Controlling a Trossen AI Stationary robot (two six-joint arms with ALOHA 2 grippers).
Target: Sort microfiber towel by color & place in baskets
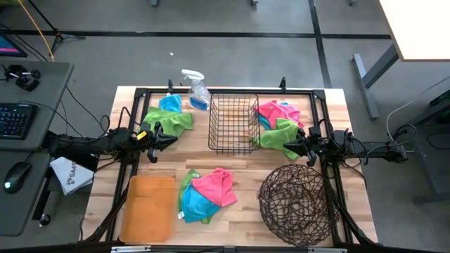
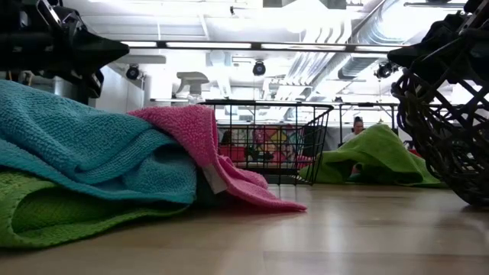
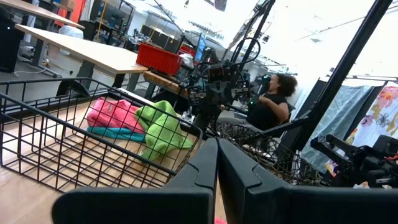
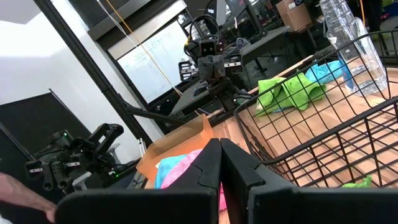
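Three piles of towels lie on the table. A green and teal pile (image 1: 169,116) is at the far left, a pink, teal and green pile (image 1: 279,126) at the far right, and a pink, teal and green pile (image 1: 205,195) near the front. The black wire basket (image 1: 233,123) stands between the far piles, the round woven basket (image 1: 299,204) at the near right, the orange tray (image 1: 148,207) at the near left. My left gripper (image 1: 171,139) hovers shut left of the wire basket. My right gripper (image 1: 288,145) hovers shut to its right, beside the green towel.
A clear spray bottle (image 1: 197,90) with a white trigger stands at the far edge, just left of the wire basket. A black frame rail (image 1: 225,91) borders the table top. Bare wood lies between the wire basket and the front pile. A person (image 3: 270,99) sits beyond the table.
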